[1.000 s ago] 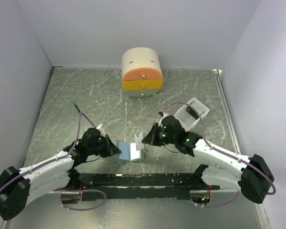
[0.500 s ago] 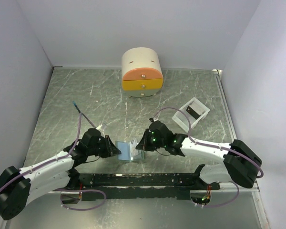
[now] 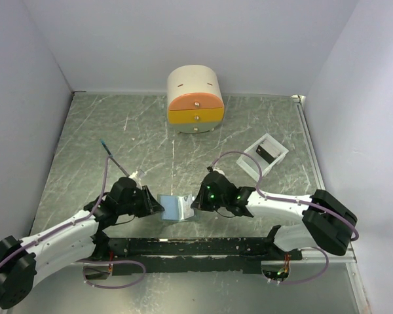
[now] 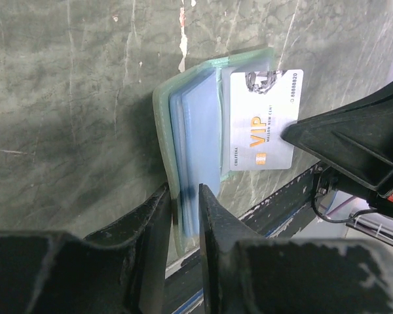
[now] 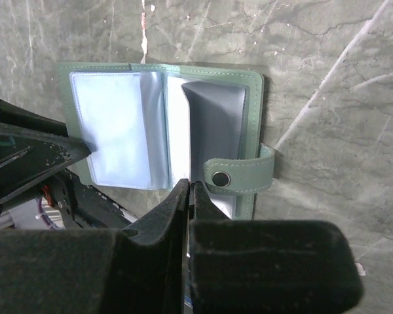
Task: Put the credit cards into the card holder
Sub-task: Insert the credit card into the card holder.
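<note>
Tabletop (image 3: 105, 131) marbled green, walls (image 3: 183, 33) white; left gripper (image 4: 185, 196) apart, right gripper (image 5: 187, 190) clamping credit card (image 4: 261, 121)

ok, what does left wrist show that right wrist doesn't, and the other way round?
Left wrist only: the printed VIP face of the credit card, pinched at its edge by the right gripper. Right wrist only: the snap strap with its stud. Both: the card holder half open, pale blue pockets up, with the left gripper at its edge.
</note>
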